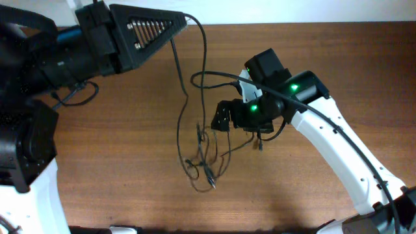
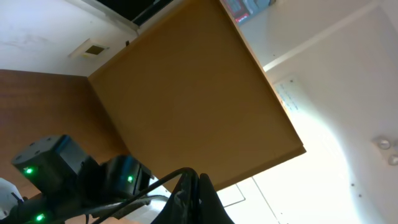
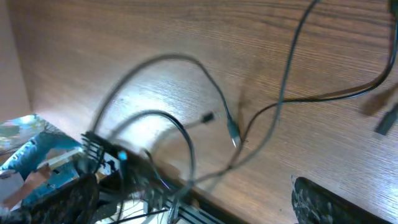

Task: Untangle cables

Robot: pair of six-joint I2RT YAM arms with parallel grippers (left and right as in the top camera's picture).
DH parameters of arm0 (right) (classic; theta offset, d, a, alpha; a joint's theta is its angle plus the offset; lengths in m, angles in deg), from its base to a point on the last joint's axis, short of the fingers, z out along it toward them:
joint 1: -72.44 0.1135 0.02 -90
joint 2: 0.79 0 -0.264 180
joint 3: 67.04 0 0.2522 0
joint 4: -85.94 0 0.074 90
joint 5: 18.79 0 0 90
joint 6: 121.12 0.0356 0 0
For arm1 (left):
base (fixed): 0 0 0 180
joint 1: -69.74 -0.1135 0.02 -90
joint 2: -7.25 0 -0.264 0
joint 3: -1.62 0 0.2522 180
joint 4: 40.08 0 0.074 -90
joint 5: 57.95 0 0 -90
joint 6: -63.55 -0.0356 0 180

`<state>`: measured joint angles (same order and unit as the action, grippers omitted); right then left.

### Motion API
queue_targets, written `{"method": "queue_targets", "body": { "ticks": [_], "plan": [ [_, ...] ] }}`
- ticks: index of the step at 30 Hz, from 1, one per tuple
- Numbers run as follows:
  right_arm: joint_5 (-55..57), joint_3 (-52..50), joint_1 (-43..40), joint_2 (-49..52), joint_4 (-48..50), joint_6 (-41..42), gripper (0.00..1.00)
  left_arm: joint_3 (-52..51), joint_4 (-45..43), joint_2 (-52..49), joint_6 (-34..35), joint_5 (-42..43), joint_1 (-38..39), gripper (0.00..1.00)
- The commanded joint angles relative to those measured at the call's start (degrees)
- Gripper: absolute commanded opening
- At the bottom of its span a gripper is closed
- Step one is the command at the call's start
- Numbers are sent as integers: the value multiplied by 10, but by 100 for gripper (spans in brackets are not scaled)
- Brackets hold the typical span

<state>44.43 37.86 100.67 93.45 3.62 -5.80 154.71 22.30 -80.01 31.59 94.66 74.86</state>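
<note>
Brown wood-grain worktop (image 1: 130,162), light glare mid-surface. White wall strip (image 1: 292,10) runs along the far edge, past both far corners.

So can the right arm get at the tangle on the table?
Probably yes: the right gripper is open close by the tangle, nothing solid between them; the left gripper, holding one strand, is well away.

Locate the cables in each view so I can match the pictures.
Overhead: cables tangled at lower centre, one strand rising to the left gripper.
Left wrist: one strand at the bottom edge.
Right wrist: blurred strands across the centre.
Shared landmark: right arm's green lights, overhead and left wrist.
</note>
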Motion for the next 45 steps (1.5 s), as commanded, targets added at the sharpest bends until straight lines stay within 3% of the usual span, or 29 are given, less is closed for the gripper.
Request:
{"method": "queue_targets", "body": {
  "ticks": [1, 6, 14, 19, 33, 39, 41, 45],
  "plan": [
    [17, -23, 3, 1, -1, 6, 99, 3, -3, 5, -11, -10, 1, 0],
    [18, -29, 15, 1, 21, 22, 99, 3, -3, 5, -11, -12, 1, 0],
    [24, -110, 44, 1, 202, 136, 99, 3, -3, 5, 15, -12, 1, 0],
    [33, -158, 44, 1, 275, 142, 99, 3, -3, 5, 15, -12, 1, 0],
    [-45, -170, 17, -47, 250, 106, 98, 3, -3, 5, 15, -26, 1, 0],
    [-18, -180, 39, -47, 232, 86, 98, 3, -3, 5, 15, -27, 1, 0],
    [31, -193, 60, -36, 238, 118, 98, 3, -3, 5, 20, -27, 1, 0],
    [60, -229, 95, -15, 314, 156, 98, 3, -3, 5, 24, -26, 1, 0]
  ]
}}
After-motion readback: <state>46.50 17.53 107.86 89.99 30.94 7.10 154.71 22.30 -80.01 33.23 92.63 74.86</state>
